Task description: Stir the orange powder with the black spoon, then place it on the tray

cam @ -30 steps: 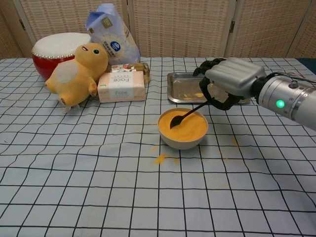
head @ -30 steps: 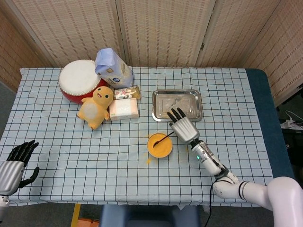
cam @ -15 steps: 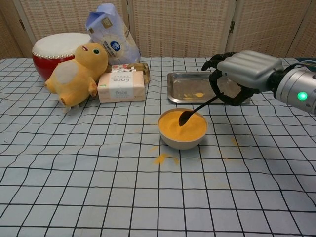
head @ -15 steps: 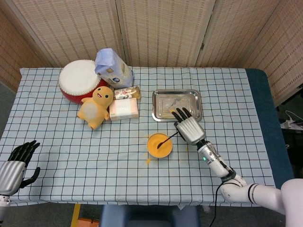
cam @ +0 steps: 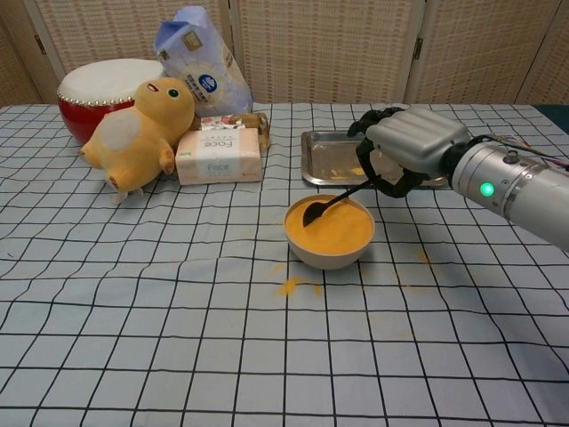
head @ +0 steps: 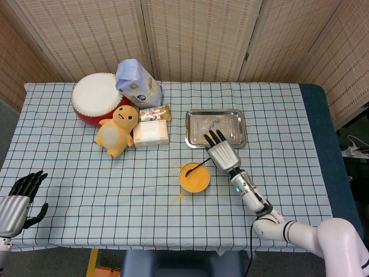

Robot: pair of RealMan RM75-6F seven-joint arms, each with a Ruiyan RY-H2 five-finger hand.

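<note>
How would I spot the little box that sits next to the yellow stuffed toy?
Start at the red drum at the table's far left corner and come forward to the yellow plush toy. Just to its right lies the pale pink box. Flat, rectangular, printed "face", it lies in front of a smaller wrapped packet.

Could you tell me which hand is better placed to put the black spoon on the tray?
The right hand: it already holds the black spoon beside the tray. The left hand rests far away, empty.
</note>
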